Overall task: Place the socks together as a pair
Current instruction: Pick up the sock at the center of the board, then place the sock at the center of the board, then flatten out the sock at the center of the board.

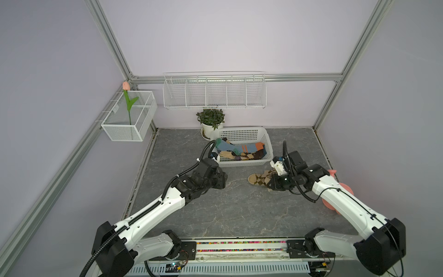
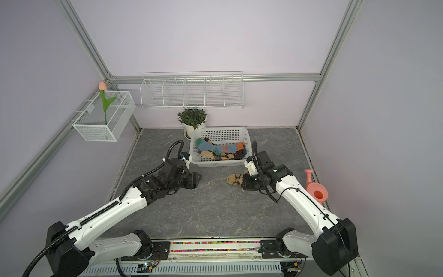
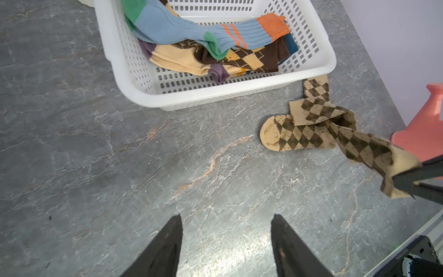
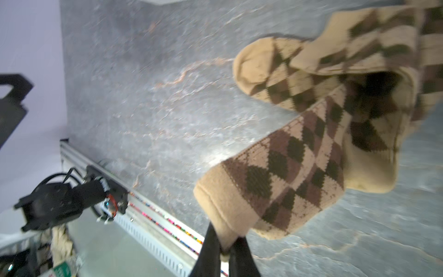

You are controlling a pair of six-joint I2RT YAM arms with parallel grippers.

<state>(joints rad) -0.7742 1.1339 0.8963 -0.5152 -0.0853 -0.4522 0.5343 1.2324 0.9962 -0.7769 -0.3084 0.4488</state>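
Note:
Two tan argyle socks lie crossed on the grey table just in front of the white basket's (image 3: 215, 96) right corner. One tan sock (image 3: 297, 136) rests flat with its toe pointing left. My right gripper (image 4: 226, 242) is shut on the plain cuff of the second tan sock (image 4: 282, 167), lifting that end (image 3: 366, 148) off the table. In the basket lie a blue sock with orange stripes (image 3: 191, 31), cream socks with purple toes (image 3: 182, 60) and a dark-brown argyle sock (image 3: 251, 60). My left gripper (image 3: 227, 217) hovers open over bare table, left of the tan socks.
A pink watering can (image 2: 315, 189) stands by the right wall, close behind my right arm. A potted plant (image 1: 211, 120) sits behind the basket. A wire shelf (image 1: 214, 92) hangs on the back wall, and a mesh box (image 1: 129, 117) with a tulip on the left frame.

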